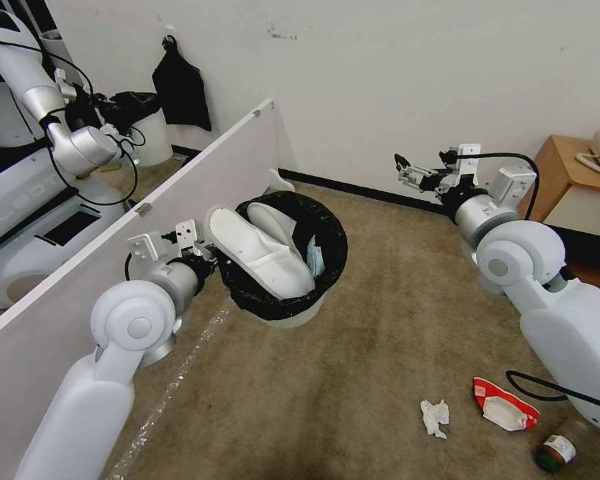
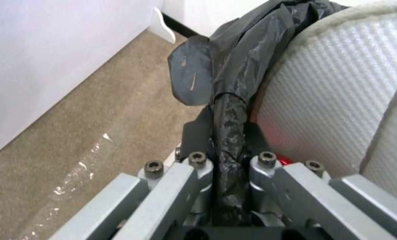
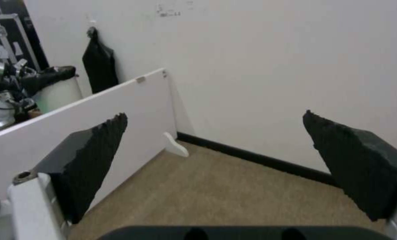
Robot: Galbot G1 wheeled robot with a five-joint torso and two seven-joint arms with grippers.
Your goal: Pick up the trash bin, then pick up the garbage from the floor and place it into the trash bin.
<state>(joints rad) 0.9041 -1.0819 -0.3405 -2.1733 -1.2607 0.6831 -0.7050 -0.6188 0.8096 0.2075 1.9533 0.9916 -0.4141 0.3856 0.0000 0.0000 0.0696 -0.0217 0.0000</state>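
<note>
Fingers of the left gripper (image 2: 227, 146) are clamped on the black-bag-covered rim of the small round white plastic trash bin (image 1: 293, 313), which hangs clear of the brown carpeted floor (image 1: 353, 373) beside the low white partition board (image 1: 147, 220). Two white fabric slippers (image 1: 263, 250) lie inside it, one leaning out over the rim close to that gripper.

Fingers of the right gripper (image 3: 216, 156) stand wide apart and hold nothing; the arm is raised near the white wall, well apart from the litter.

Still on the floor, near the robot's right side, are a crumpled white tissue (image 1: 435, 417), a red-and-white wrapper (image 1: 505, 405) and a white-labelled bottle (image 1: 555, 451) at the picture's lower edge.

My reading is that the step in hand is fetching the next piece of garbage with the free right arm. To do it well, the left arm should keep the bin level and steady, since the grip is on one thin stretch of rim and liner, and a tilt could tip out the leaning slipper or let the plastic slip. The right gripper should come down from above onto one item. The tissue is soft and will crush easily, so closing low around its bulk should suit; the flat wrapper likely needs a pinch at a raised edge.
</note>
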